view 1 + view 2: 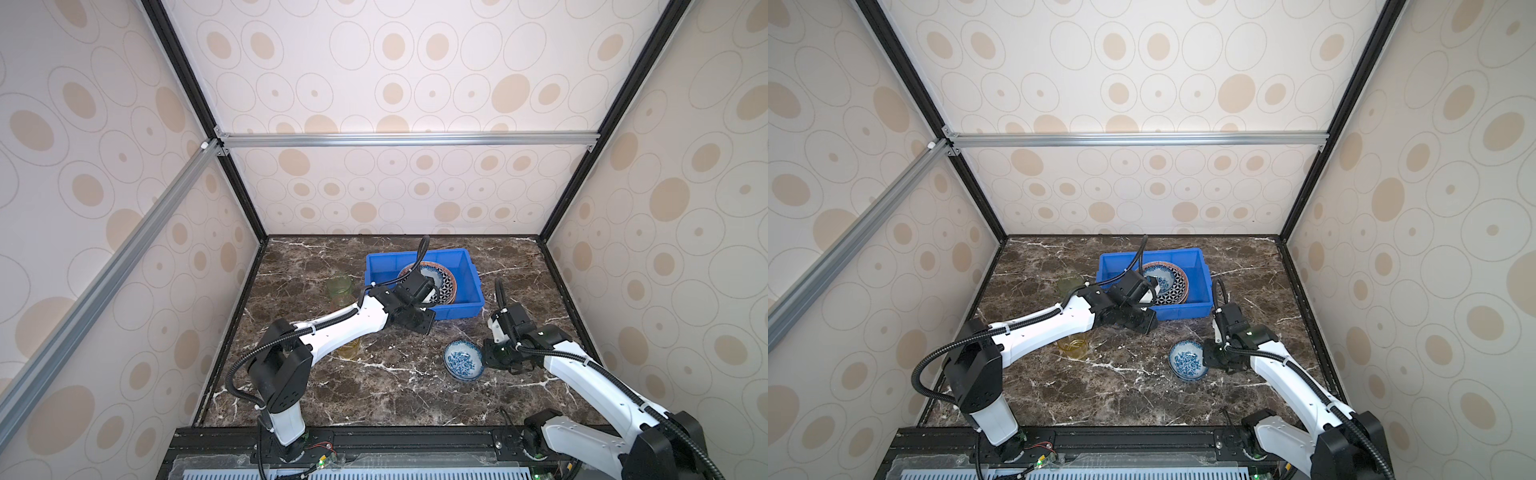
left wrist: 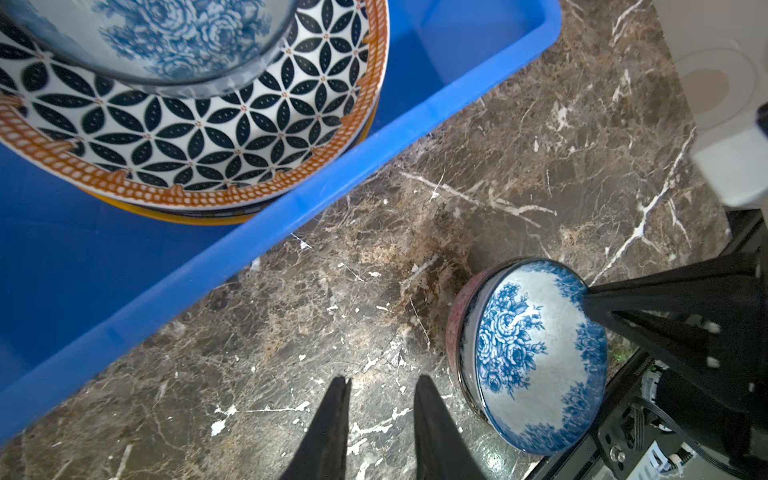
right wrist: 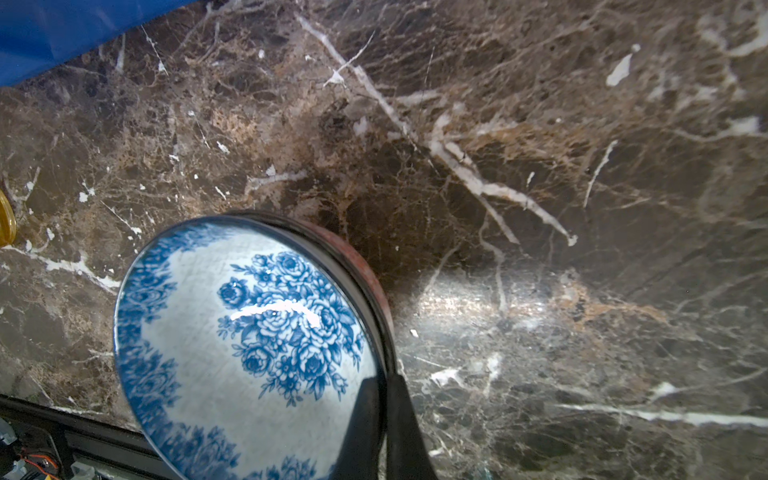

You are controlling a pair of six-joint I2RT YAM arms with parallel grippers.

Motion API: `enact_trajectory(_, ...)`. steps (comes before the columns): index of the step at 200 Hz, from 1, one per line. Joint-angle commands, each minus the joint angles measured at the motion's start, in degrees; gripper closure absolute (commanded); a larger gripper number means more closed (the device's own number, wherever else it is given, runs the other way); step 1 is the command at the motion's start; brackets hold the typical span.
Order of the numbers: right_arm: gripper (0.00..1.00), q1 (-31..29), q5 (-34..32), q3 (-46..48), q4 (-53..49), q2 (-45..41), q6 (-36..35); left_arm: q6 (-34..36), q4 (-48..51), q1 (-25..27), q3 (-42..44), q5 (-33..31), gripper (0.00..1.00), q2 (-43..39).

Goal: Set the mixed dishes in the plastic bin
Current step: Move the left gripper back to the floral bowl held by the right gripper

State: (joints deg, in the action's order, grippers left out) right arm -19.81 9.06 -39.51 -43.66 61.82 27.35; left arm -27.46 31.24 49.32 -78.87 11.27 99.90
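A green cup (image 1: 340, 284) is seen at 10 o'clock on the tabletop (image 1: 374, 395). A yellow cup (image 1: 350, 351) is seen at 9 o'clock, partly hidden under the left arm. The left end effector (image 2: 384, 390) is held just by the near wall of the blue bin (image 1: 471, 270). Its jaws are kept a little apart, and nothing is held between them. The bin is placed at 12 o'clock. A plate (image 2: 208, 137) with black and white leaf shapes is laid inside it, and a flower bowl (image 2: 178, 37) is set on that plate. At 4 o'clock a second flower bowl (image 3: 249, 332) is seen, tipped up on its side. Whether the tabletop is touched by it cannot be told. Its rim is pinched tight by the right end effector (image 3: 384, 386), which is seen at 3 o'clock of that bowl.
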Motion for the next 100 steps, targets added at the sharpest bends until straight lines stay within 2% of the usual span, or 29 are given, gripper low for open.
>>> enact_trajectory(1,0.94,-0.23,0.52,1.52,0.33,0.6,-0.34,0.66,2.11,0.98,-1.37,0.16,0.72,0.95)
enact_trajectory(100,0.94,-0.23,1.05,2.31,1.47,0.93,-0.13,0.65,4.61,4.27,-4.33,0.64,0.72,4.02)
